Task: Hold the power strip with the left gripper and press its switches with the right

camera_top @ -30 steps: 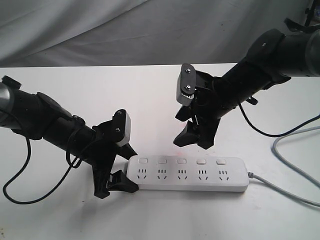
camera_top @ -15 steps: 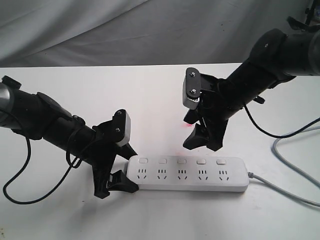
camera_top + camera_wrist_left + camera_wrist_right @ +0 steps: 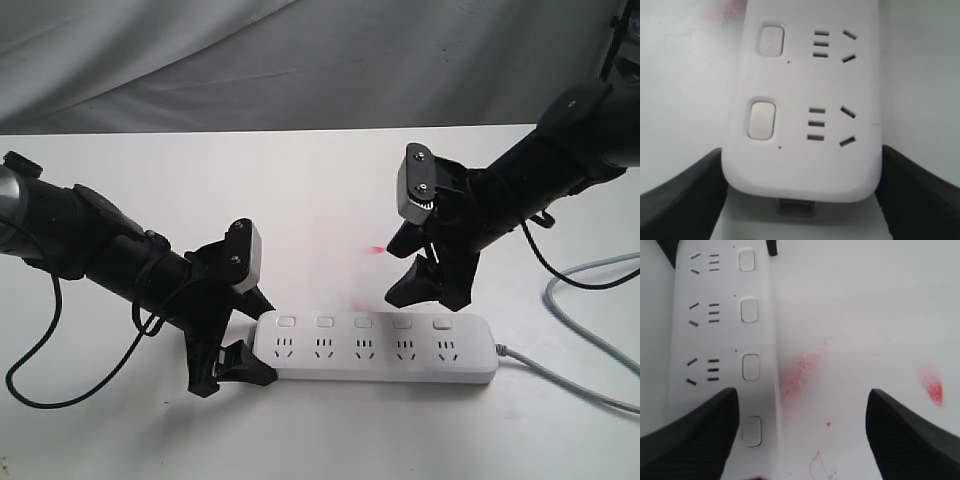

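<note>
The left gripper [image 3: 250, 338] pinches the end of the power strip [image 3: 380, 350] between its jaws. The right gripper [image 3: 428, 292] hangs spread wide, just above the row of switches [image 3: 363, 323].

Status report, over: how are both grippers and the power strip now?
Left gripper clamped on power strip end. Right gripper open, hovering above switches, no contact. Strip lies flat. Nothing between right gripper and switches.
</note>
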{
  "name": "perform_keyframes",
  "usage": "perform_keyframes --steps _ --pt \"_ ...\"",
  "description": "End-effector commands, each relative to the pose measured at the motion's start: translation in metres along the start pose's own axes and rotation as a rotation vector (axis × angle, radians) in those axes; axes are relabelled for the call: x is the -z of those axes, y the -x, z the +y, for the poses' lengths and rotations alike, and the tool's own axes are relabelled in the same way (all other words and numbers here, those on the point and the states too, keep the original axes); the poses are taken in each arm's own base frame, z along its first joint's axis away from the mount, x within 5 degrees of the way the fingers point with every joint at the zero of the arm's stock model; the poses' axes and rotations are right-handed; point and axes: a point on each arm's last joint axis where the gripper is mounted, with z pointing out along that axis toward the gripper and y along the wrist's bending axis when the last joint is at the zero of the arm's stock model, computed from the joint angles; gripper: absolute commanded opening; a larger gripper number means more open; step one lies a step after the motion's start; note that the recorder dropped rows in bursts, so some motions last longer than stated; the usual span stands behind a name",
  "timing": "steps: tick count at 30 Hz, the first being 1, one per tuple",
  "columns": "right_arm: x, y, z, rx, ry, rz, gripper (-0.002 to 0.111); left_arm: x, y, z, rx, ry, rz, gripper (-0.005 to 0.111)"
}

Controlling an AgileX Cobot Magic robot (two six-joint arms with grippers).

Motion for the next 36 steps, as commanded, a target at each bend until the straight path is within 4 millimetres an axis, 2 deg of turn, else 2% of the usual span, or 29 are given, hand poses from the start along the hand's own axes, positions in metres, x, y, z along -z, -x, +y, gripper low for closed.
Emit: perform_keyframes --steps 1,12,36 --pt "-0.008 -0.008 -0.001 -0.018 0.003 0.0 0.066 0.0 0.001 0.003 -0.003 0.024 0.008 0.0" --pt "-0.026 -0.022 -0.005 -0.037 0.017 0.036 0.066 0.0 0.001 0.003 -0.003 0.024 0.008 0.0" --pt "-0.035 -0.042 -0.005 0.013 -0.014 0.167 0.066 0.0 0.001 0.003 -0.003 0.024 0.008 0.0"
